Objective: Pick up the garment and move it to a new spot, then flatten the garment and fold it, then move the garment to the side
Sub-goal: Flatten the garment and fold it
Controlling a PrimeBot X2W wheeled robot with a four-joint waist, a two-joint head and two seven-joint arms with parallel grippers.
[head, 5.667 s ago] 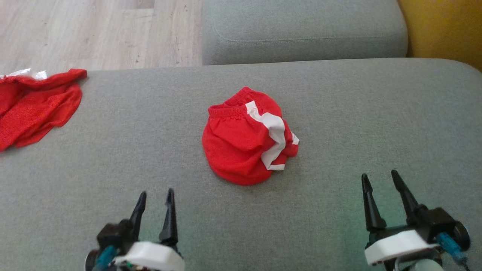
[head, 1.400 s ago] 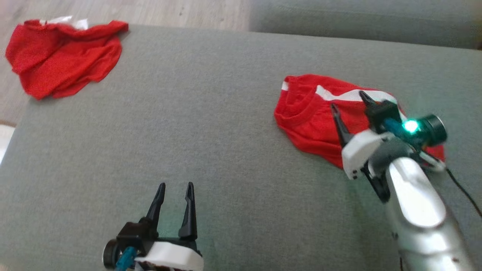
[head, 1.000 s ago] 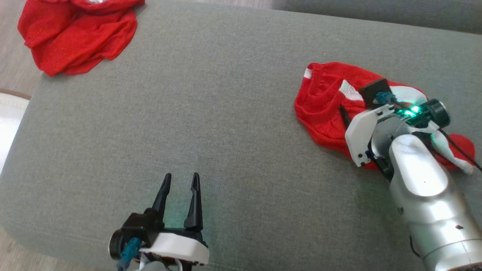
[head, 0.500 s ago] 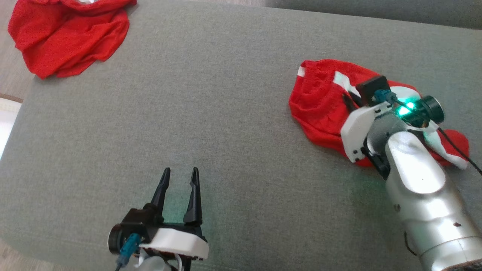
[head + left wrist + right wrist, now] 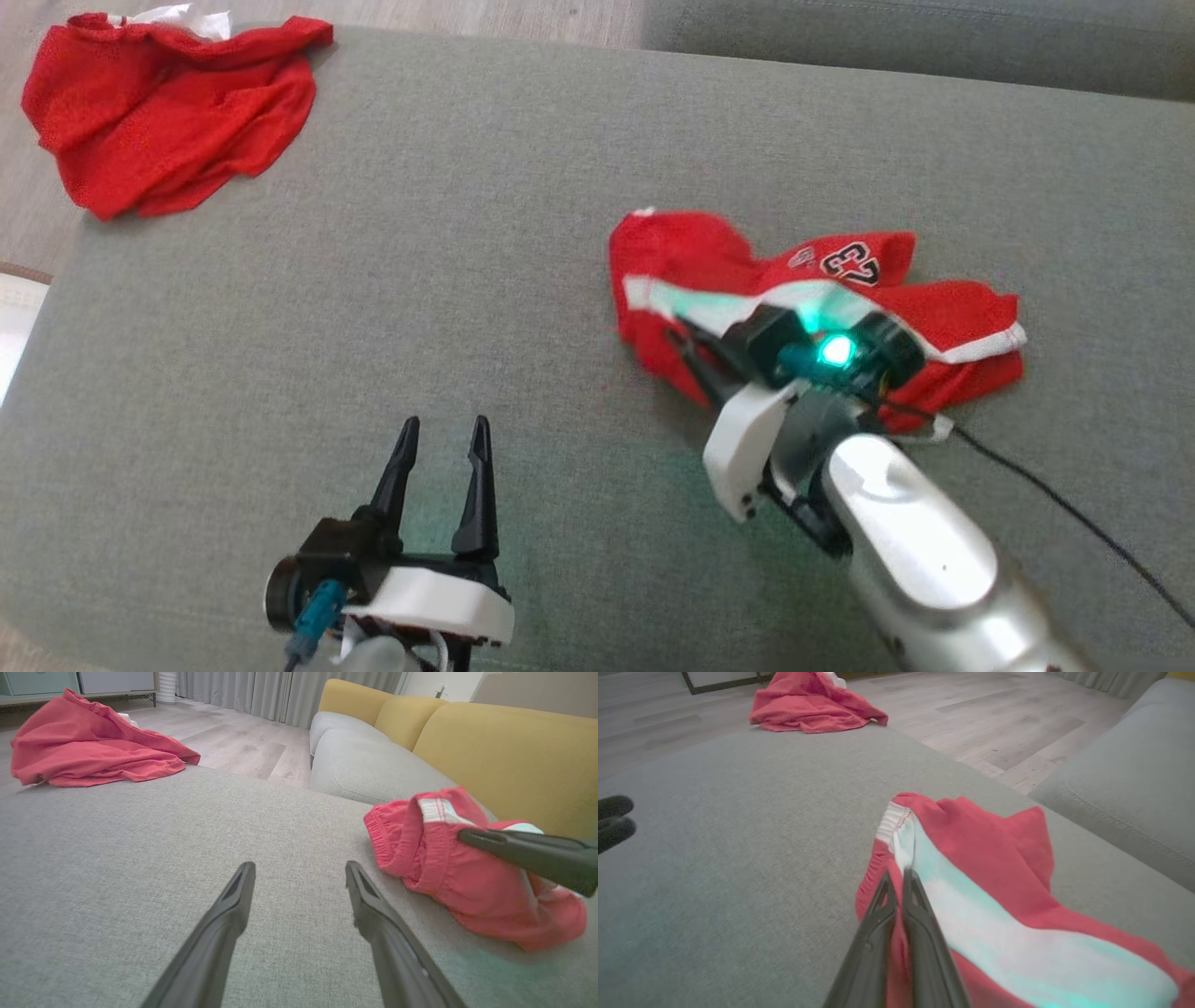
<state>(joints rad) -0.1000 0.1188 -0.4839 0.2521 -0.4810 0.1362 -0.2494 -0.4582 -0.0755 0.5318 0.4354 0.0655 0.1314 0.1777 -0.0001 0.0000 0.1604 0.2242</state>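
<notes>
Stage: first pick-up and move looked under way; flattening, folding, setting aside all left | right tool (image 5: 896, 876) was clamped on the red garment (image 5: 812, 299) at its white-trimmed edge, mid grey cushion (image 5: 467, 233) | left tool (image 5: 443, 434) gaped wide, empty | count: two tools, two red garments, the second red heap (image 5: 168, 112) at the cushion's far-left corner

Two red garments: shorts (image 5: 812, 308) at 3 o'clock, a heap (image 5: 168, 112) at 10 o'clock. Two grippers, two dark fingers each: left gripper (image 5: 443, 425) at 7 o'clock, right gripper (image 5: 898, 875) at 4 o'clock. Two grey cushions: a broad cushion (image 5: 373, 280) and a second cushion (image 5: 887, 47) at 1 o'clock. One cable (image 5: 1074, 523). One green light (image 5: 834, 350).
</notes>
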